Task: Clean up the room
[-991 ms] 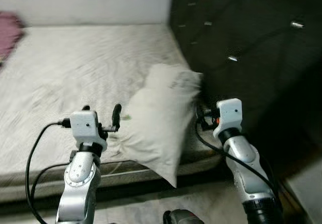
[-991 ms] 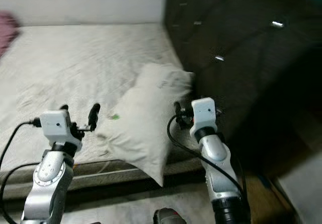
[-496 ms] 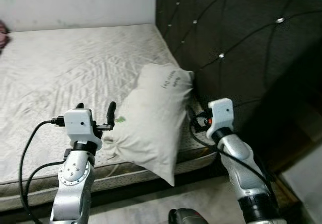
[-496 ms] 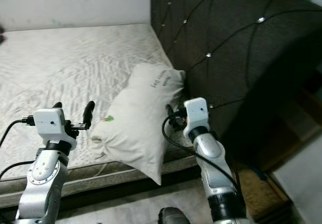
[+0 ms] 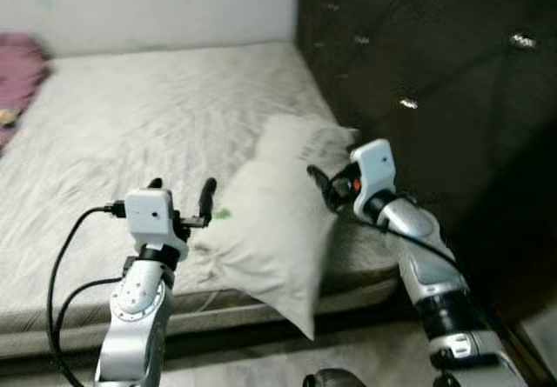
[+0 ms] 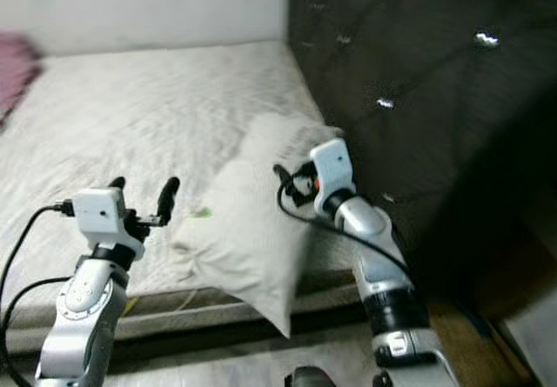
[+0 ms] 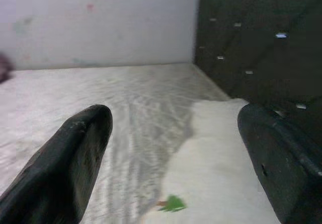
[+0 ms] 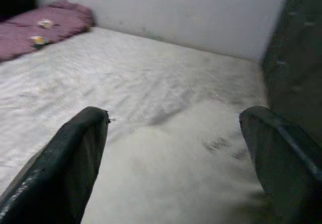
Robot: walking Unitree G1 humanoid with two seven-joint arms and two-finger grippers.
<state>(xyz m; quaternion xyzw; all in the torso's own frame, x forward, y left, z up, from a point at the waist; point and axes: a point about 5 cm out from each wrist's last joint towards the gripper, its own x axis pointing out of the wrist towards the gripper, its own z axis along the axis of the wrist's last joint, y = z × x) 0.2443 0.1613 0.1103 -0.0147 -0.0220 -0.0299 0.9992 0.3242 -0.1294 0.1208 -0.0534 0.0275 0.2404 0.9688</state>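
A white rectangular fabric pillow (image 5: 278, 222) lies at the bed's (image 5: 130, 126) front corner by the dark tufted headboard (image 5: 435, 65), overhanging the edge. Left gripper (image 5: 181, 197) and right gripper (image 5: 324, 185), fingers spread, flank it. The right wrist view reveals a crumpled purple cloth (image 8: 40, 27) at the far corner.

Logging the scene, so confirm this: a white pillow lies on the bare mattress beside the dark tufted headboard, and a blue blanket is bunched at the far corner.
Wrong colour: the bunched blanket is purple-pink, as the right wrist view shows. The white pillow, bare mattress and dark tufted headboard are as stated.
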